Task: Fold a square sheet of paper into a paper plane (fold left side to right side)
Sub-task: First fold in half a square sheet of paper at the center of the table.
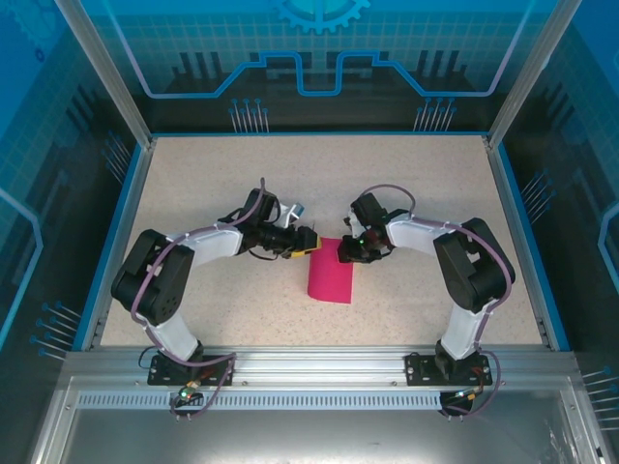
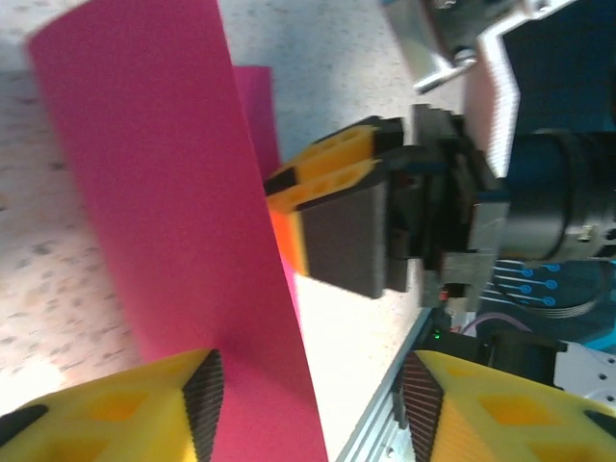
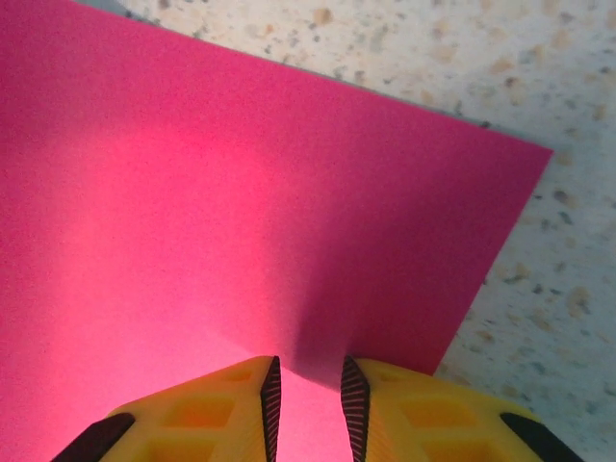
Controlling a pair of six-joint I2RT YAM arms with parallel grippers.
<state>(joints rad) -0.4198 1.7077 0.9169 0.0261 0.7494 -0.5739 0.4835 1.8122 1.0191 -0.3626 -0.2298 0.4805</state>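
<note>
Two grippers converge on one workpiece.

Top external view: a thin magenta-pink square sheet of paper (image 1: 331,280) lies as a narrow rectangle on the speckled beige table (image 1: 242,174). Its far end sits between the left gripper (image 1: 308,242) and the right gripper (image 1: 346,251), and the rest extends away from both sets of fingertips toward the arm bases. Jaw spacing cannot be read at this scale.

Left wrist view: the left gripper (image 2: 313,395) stands with its jaws wide apart and holds nothing. The square sheet of paper (image 2: 164,192) runs as a strip past one yellow finger (image 2: 144,409) and on ahead of it. A second pink edge shows just beyond the strip. The right gripper (image 2: 294,217) meets the strip's far edge, ahead of the left fingertips.

Right wrist view: the right gripper (image 3: 308,385) shows a narrow slit between its jaws, with the square sheet of paper (image 3: 241,192) directly beneath and ahead of the fingertips. Pink shows within the slit, but the sheet is not pinched. A shadowed dimple lies just ahead of the slit.

Hazard, as a judgement: with the left jaws apart, the sheet is restrained at the right fingertips at most. The fold could spring open, or its layers could slide out of register and skew the crease. Any drag by the narrow jaws would likely buckle the thin paper at the dimple.
</note>
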